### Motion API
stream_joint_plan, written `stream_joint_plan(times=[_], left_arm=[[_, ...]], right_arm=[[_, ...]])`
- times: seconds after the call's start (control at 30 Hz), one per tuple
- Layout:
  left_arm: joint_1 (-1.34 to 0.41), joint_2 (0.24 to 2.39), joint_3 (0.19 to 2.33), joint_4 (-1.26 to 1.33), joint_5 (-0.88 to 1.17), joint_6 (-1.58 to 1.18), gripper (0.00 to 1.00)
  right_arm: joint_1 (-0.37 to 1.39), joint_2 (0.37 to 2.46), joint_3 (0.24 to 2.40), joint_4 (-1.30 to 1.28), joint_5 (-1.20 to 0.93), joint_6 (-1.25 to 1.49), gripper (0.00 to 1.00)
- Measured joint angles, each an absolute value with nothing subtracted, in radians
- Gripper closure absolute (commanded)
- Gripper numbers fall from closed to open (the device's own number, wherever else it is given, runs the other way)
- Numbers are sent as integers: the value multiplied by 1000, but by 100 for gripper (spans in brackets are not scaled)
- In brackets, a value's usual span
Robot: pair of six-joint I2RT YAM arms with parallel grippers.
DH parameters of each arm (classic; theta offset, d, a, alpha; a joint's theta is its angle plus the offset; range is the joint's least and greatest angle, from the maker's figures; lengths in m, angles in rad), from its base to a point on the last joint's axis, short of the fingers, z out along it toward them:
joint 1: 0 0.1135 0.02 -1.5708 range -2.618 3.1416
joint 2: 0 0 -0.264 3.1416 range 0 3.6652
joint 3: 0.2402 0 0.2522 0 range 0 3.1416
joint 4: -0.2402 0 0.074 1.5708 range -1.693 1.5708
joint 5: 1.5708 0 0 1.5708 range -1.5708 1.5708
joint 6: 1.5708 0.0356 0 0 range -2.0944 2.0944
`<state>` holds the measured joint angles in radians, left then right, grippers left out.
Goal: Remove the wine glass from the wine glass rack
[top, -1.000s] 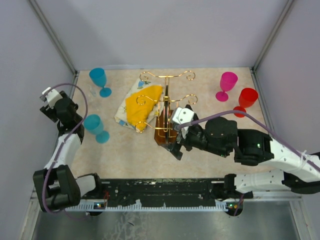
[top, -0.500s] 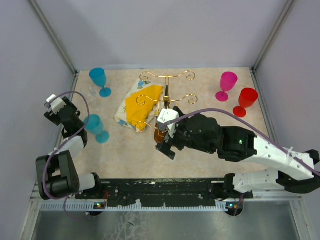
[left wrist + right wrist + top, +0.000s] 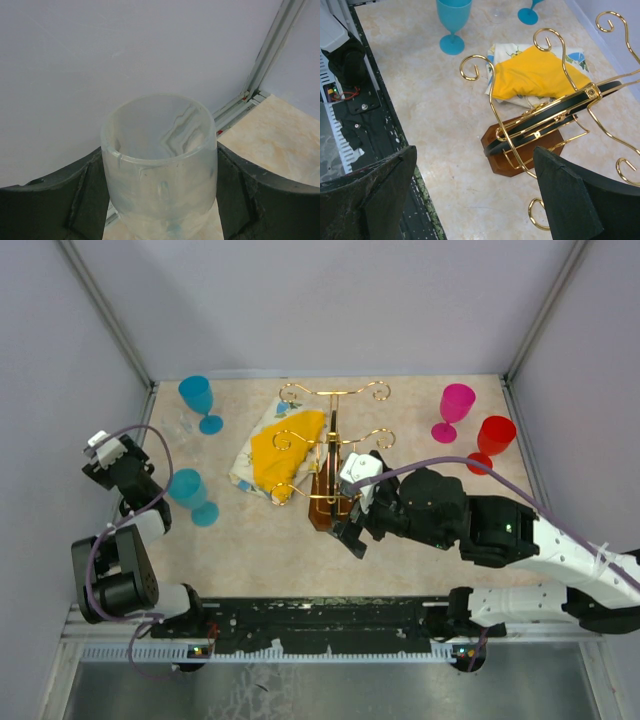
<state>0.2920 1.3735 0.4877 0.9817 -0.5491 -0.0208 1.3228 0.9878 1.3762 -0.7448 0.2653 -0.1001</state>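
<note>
Removal looks done to me: my left pincer pinches the wine glass by the left wall, well apart from the wine glass rack, whose arms look bare. My right pincer hangs spread above the rack. Next I need a gentle, upright set-down on the bench.

The wine glass in the left gripper looks like cloudy, streaked, translucent plastic. The fingers flanking it are matt black. Ahead of the right gripper, the wine glass rack is glossy gold wire on a smooth brown wooden base. Beyond it, soft yellow-and-white cloth lies on a marbled beige, low-sheen table, near translucent blue plastic goblets.
</note>
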Motion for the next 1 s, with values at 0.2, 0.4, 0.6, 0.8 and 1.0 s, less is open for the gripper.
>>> stream_joint_plan(times=[0.2,0.4,0.6,0.8,1.0], left_arm=[[337,1379,487,984,-513,-51,47],[350,1434,467,1021,-464,-55,48],[350,1481,456,1065,-427,-45,46],[350,1507,456,1095,-405,-22,43],[350,1523,456,1098,-399,-16,38]], right_arm=[[1307,968,1348,-747,267,-101,1],[1281,964,1316,-748,260,-105,1],[1266,964,1309,-748,255,-115,1],[1262,964,1309,-748,245,-120,1],[1260,965,1309,-748,239,-123,1]])
